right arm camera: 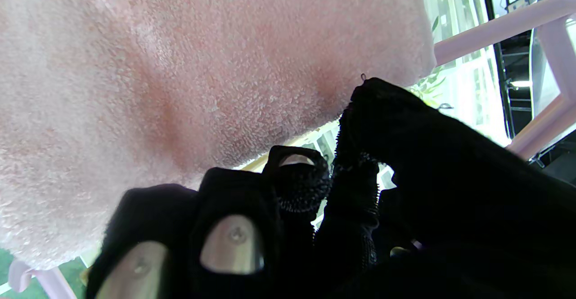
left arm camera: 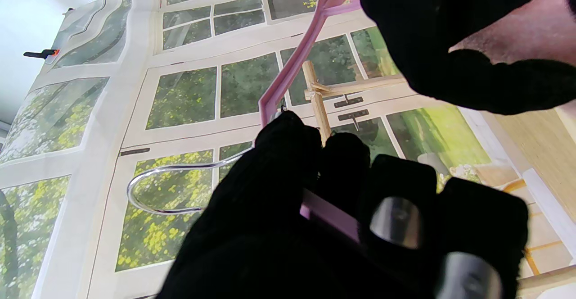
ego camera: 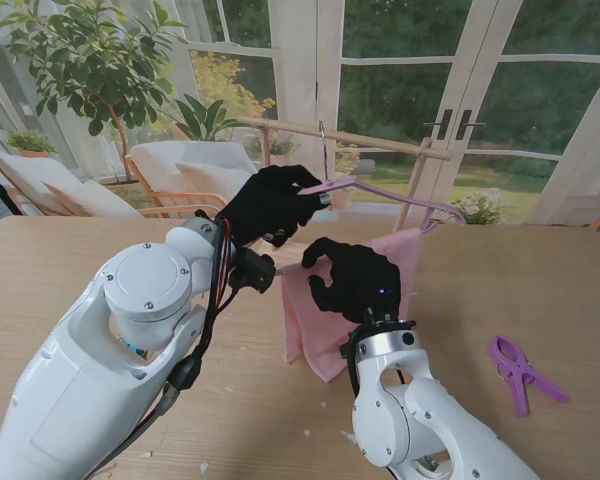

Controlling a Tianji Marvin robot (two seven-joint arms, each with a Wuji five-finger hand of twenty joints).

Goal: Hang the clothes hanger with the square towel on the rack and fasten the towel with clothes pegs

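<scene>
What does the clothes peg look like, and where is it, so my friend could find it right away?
Start at the wooden table and look to its right side, past the right hand and the hanging pink towel. There lies the clothes peg, flat on the bare wood. It is bright purple, with two legs spread like a little fork, and nothing else beside it has that colour.

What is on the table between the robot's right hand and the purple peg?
Nothing: in the stand's view, only bare wooden table lies between the black-gloved right hand, at the pink square towel, and the purple plastic clothes peg.
</scene>
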